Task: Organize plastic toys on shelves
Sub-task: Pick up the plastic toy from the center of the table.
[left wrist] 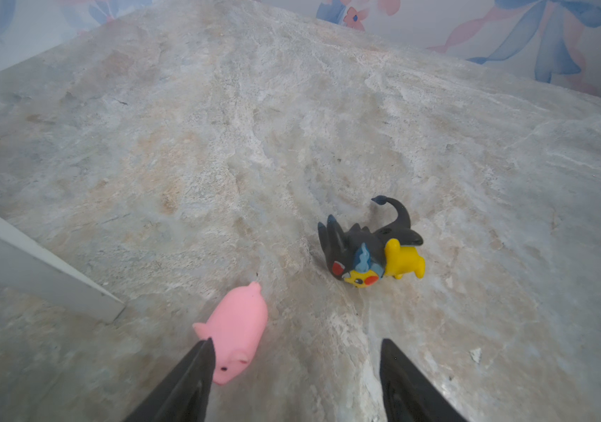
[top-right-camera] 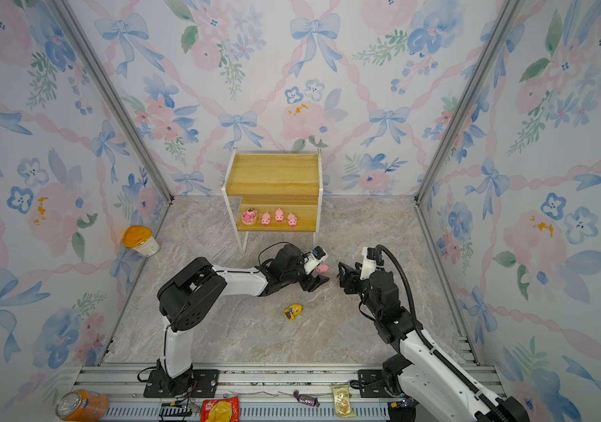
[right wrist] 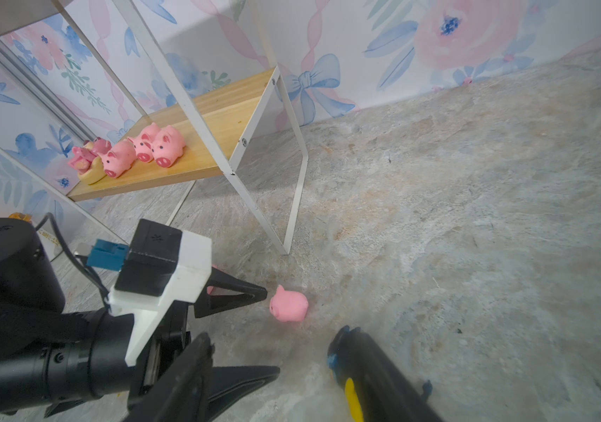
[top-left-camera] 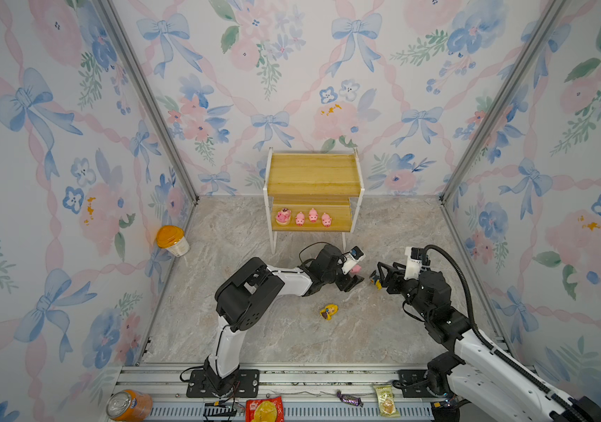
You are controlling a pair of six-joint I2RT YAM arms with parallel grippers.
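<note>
Both arms low in front of rack point(top-left-camera: 343, 220), toys loose on floor point(top-left-camera: 255, 329).
L gripper point(left wrist: 297, 341): I see fingers spread wide, pig point(left wrist: 235, 329) on floor just at one tip, not pinched. R gripper point(top-left-camera: 381, 272): fingers apart, creature point(left wrist: 368, 252) on floor by one tip, not held. Doll point(top-left-camera: 329, 311) lies nearer the arm bases, well apart. Row of pigs point(top-left-camera: 313, 215) sits on rack's lower board.

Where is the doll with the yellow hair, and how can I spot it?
Start at the wooden shelf against the back wall, then come forward across the marble floor toward the metal rail at the front. The doll lies there alone, nearer the front than the loose pink pig and the black-and-yellow creature. It is the only toy with yellow hair.
</note>
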